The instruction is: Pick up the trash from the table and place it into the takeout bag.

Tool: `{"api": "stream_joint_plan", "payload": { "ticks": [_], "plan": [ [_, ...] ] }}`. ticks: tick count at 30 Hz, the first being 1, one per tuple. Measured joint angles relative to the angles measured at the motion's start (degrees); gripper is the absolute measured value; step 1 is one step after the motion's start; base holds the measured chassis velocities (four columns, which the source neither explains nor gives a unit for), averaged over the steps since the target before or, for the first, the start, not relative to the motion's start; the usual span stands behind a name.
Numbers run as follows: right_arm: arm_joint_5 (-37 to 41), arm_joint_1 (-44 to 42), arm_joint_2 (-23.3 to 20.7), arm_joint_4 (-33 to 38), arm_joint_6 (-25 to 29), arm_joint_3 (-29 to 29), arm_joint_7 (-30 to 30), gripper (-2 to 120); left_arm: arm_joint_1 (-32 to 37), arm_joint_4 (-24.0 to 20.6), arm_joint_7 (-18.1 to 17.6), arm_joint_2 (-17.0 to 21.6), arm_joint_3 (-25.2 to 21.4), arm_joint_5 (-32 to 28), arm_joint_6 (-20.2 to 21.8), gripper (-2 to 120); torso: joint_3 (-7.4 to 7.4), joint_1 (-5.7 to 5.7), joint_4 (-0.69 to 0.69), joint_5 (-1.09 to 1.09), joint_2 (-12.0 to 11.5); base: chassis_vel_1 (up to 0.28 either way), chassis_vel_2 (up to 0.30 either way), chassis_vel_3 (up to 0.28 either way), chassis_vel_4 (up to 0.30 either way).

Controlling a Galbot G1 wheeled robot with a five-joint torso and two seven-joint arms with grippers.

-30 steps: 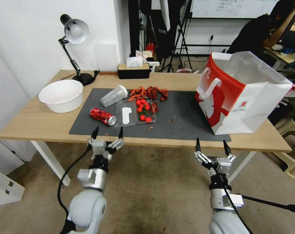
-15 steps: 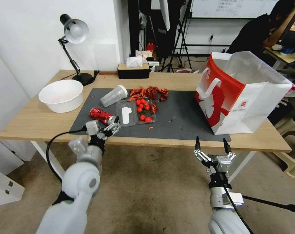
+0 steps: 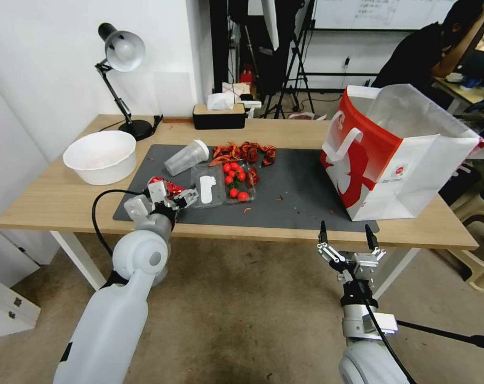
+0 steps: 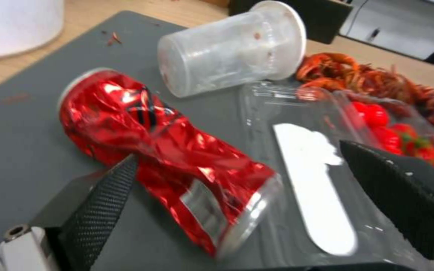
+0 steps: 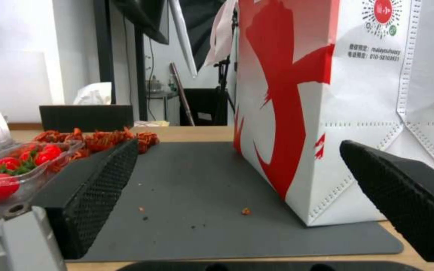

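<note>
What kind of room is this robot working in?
Probably an office or lab used for filming: tripod stands and a whiteboard stand behind the table, with a desk lamp on it.

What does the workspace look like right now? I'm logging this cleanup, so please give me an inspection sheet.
Surface: table with grey mat, crumbs scattered.
Job's things: crushed can, fallen lidded cup, open bag standing upright.
Clutter: tomato tray, shell scraps, white bowl, lamp, tissue box.
Grippers: left gripper open astride the can; right gripper open, before the table edge.
Cables: black cable at left arm.
Surroundings: tripods, seated person.
</note>
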Motion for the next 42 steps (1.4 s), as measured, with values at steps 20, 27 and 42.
{"api": "stream_joint_plan", "payload": {
  "ticks": [20,27,42],
  "plan": [
    [-0.6,0.5,0.7,-0.5,0.0,-0.8,-0.1,100,-1.4,4.4,-0.1,0.0,1.1,8.4,1.3,97,0.00,0.00,0.00,0.00,0.0,0.000,0.000,0.000,0.000],
    [-1.1,0.4,1.1,-0.6,0.2,-1.4,-0.1,100,-0.3,4.5,0.2,0.2,0.5,10.0,1.4,87,0.00,0.00,0.00,0.00,0.0,0.000,0.000,0.000,0.000],
    [-1.7,0.3,1.3,-0.7,0.4,-2.0,-0.1,100,1.6,4.1,0.5,0.7,-0.9,12.0,0.5,48,-0.01,0.00,0.00,0.01,0.0,0.000,0.000,0.000,0.000]
  ]
}}
